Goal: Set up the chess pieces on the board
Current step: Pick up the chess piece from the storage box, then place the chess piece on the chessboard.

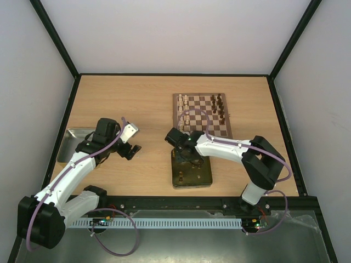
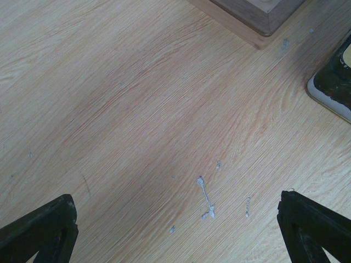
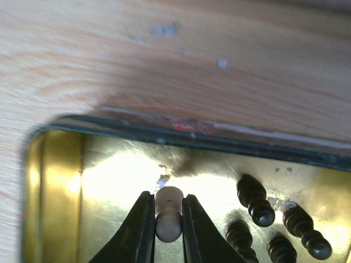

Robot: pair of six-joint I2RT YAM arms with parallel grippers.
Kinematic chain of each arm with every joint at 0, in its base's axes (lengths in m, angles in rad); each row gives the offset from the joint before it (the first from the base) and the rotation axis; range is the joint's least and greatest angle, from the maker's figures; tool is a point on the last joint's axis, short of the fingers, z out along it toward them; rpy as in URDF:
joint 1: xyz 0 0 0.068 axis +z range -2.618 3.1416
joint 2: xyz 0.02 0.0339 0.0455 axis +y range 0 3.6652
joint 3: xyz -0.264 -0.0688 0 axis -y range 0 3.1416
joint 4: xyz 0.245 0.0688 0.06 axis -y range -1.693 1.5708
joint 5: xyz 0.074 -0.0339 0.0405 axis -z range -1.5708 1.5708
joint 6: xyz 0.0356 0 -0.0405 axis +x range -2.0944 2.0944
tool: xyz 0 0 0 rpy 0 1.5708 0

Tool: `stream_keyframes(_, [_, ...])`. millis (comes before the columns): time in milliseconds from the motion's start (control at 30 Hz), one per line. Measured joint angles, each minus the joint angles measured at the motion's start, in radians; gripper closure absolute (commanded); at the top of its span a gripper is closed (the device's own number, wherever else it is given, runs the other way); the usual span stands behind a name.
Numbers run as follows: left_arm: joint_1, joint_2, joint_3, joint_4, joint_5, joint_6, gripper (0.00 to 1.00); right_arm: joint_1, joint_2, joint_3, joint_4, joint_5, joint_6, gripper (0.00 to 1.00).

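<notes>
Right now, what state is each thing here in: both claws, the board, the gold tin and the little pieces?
Left gripper: open, holding nothing, above bare table.
Right gripper: shut on a pale piece, inside the gold tin.
Pale piece: gripped by the right gripper.
Dark pieces: lying loose in the tin.
Board: partly set, standing pieces along two opposite sides.

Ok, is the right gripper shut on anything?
Shut on a cream chess piece: the right gripper pinches it from both sides, above the gold tin.
</notes>
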Motion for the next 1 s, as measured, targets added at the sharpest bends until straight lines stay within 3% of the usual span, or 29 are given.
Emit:
stream_keyframes(333, [0.000,0.000,0.000,0.000,0.000,0.000,0.01,-0.024,0.000,0.257,-0.137,0.073,-0.068,0.89])
stream_keyframes(700, [-0.002,-0.003,-0.004,0.000,0.000,0.000,0.01,-0.187,0.074,0.336,-0.195,0.094,-0.149,0.89])
stream_keyframes(1000, [-0.002,-0.010,-0.005,0.000,0.000,0.000,0.01,-0.242,0.156,0.357,-0.192,0.069,-0.167,0.89])
